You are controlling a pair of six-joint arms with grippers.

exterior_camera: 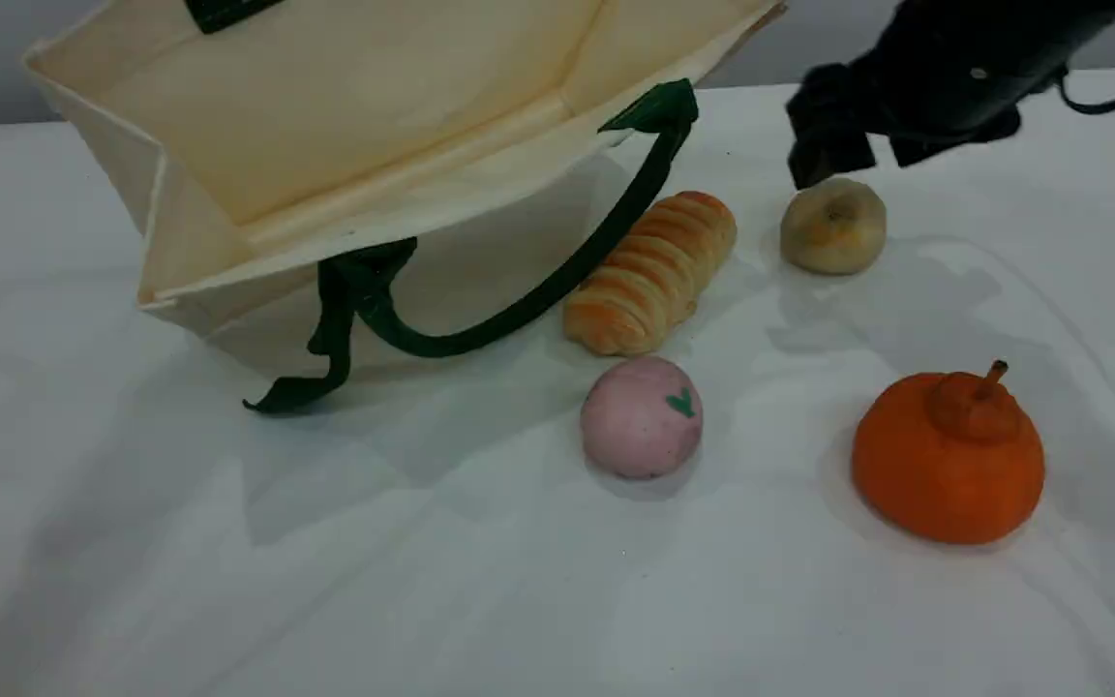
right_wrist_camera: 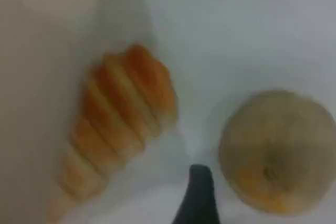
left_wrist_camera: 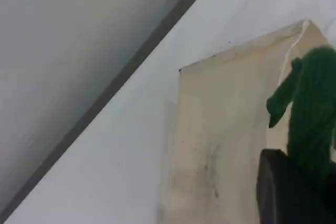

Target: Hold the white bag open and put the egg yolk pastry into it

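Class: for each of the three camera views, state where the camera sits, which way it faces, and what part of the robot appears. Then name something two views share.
Scene view: fixed, slanting down across the white table; shows the cream canvas bag with green handles, four foods, the dark right gripper.
Left wrist view: on the left arm, facing the bag's wall; one dark fingertip against a green handle.
Right wrist view: looks down; fingertip beside the round beige pastry.
Shared: scene and right wrist both show the pastry and the ridged golden bread roll.

A white desk [exterior_camera: 480, 600] carries everything. The bag [exterior_camera: 345, 126] sits at the far left, tipped with its mouth open. A ridged roll [exterior_camera: 652, 273] lies just beside its handle [exterior_camera: 519, 310], the pastry [exterior_camera: 833, 227] to the right, a pink ball [exterior_camera: 642, 416] nearer, an orange fruit [exterior_camera: 948, 460] at right.
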